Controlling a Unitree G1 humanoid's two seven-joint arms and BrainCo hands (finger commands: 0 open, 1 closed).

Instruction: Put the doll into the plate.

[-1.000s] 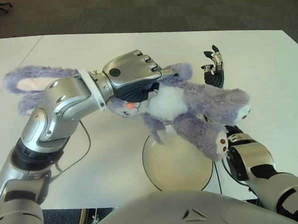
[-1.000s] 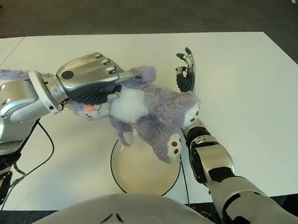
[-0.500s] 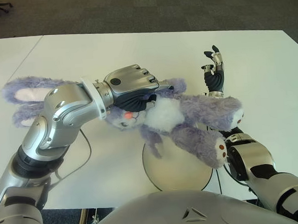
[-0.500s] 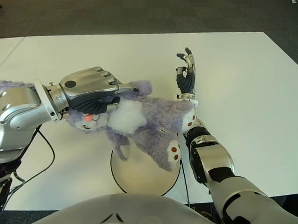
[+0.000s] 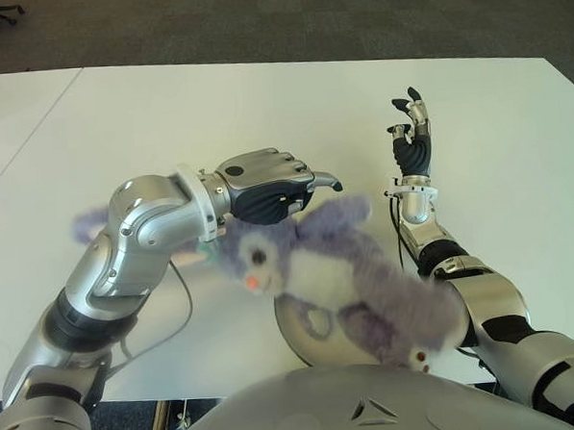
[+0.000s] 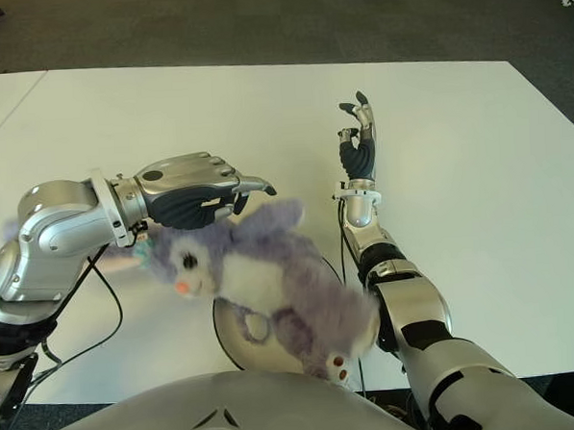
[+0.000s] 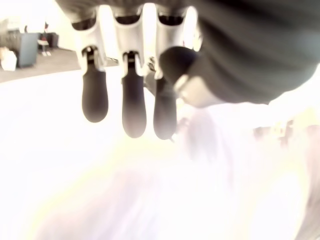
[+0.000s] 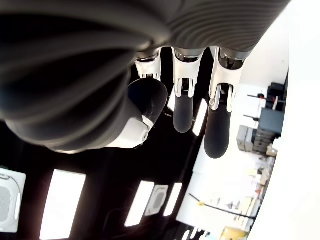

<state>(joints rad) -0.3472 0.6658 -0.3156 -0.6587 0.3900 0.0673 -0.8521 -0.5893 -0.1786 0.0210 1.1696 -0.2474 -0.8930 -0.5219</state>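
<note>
Desk [image 5: 214,113]: white, wide, carrying the plate near the robot's edge, at about 6 o'clock.
Doll [image 5: 329,275]: a purple plush rabbit with a white belly and orange nose, lying slantwise over the plate; head toward 10 o'clock, feet toward 5 o'clock. It looks blurred, so I'd guess it is dropping or settling.
Plate [image 5: 295,322]: round, pale with a dark rim, mostly hidden under the doll; only its 9 o'clock edge shows.
Left robot hand [image 5: 266,182]: just above the doll's head at about 11 o'clock from it, fingers stretched out and released, nothing in them; the wrist view shows straight fingers [image 7: 133,112] over pale fur.
Right robot hand [image 5: 413,131]: raised upright at 2 o'clock from the plate, fingers loosely open, holding nothing, idle.
Doing it well: the head and ears seem to hang past the plate's rim at 10 o'clock, so I'd lift the left robot hand straight up clear of the fur, avoiding dragging the doll off.
</note>
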